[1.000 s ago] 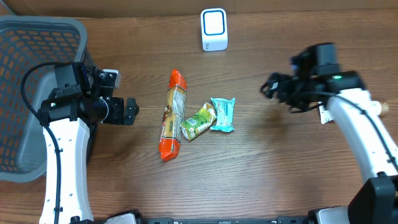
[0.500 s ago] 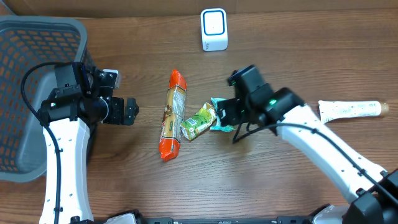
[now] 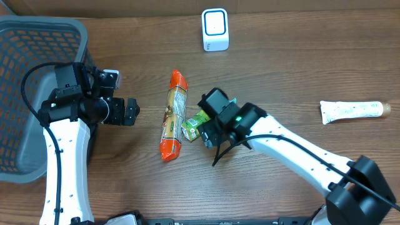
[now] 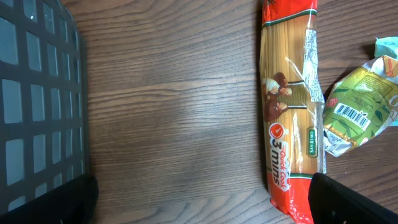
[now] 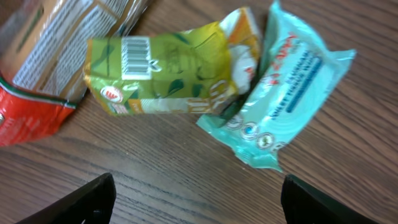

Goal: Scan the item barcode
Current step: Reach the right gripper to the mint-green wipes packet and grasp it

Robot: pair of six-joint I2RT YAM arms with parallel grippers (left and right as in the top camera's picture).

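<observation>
Right gripper point(image 5: 199, 202) hovers over the green packet point(image 5: 174, 78), jaws spread wide, nothing held. The packet lies flat just beside the middle of the spaghetti pack point(image 3: 173, 112), on the right arm's side. Its long axis slants away from the pack, barcode up at the near end. Teal packet point(image 5: 289, 93) touches the far end. Left gripper point(image 3: 128, 111), off the pack's other side, is wide open and empty.

I'm seeing a red-ended tan pasta pack point(image 3: 172, 114), a lime-green packet point(image 5: 168, 78) with a white barcode patch, a teal pouch point(image 5: 286, 106), a grey mesh basket point(image 3: 44, 24) far left, and a brown wood-grain table point(image 3: 281, 62).
</observation>
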